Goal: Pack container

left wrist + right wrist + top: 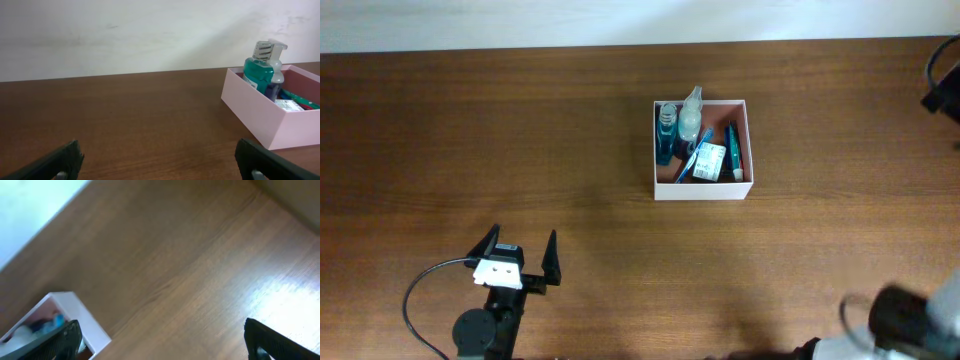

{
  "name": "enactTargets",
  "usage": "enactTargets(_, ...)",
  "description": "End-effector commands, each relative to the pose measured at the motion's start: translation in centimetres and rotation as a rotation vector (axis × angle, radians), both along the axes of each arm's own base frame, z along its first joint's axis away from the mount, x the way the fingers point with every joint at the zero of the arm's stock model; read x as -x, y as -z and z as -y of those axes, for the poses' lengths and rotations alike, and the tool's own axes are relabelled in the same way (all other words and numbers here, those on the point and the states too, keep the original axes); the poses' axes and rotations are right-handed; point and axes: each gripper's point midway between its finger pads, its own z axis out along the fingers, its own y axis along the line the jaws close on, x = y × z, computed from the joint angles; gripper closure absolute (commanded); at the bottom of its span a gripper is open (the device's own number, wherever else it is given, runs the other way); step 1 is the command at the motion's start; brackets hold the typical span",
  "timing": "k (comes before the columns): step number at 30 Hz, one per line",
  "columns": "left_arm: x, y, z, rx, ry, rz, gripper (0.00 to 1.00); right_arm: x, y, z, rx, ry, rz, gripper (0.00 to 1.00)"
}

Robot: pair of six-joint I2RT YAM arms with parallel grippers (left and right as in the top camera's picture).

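The container (700,190), a square white-walled box with a reddish inside, stands on the table right of centre. It holds a teal bottle (665,135), a clear spray bottle (691,112), a blue toothbrush (688,160) and a small packet (709,162). My left gripper (521,240) is open near the front left, far from the box, with nothing between its fingers. In the left wrist view the left gripper (157,147) frames bare wood, with the container (255,117) off to the right. The right gripper (161,325) is open above bare table, the container (85,317) by its left finger.
Brown wooden table (470,130) runs to a pale wall at the back. A blurred part of the right arm (910,320) fills the front right corner. A dark object (945,75) juts in at the right edge. A black cable (420,290) loops beside the left arm.
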Motion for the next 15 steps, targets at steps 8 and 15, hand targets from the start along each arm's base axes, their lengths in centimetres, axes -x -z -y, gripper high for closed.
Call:
enactTargets(8, 0.0, 0.1, -0.3, 0.002, -0.012, -0.003, 0.01, 9.8, -3.1, -5.8, 0.078, -0.041, 0.243, 0.01)
enactTargets(15, 0.0, 0.1, -0.3, 0.002, -0.012, -0.003, 0.01, 11.5, -8.0, -8.7, 0.303, -0.191, 0.657, 0.01)
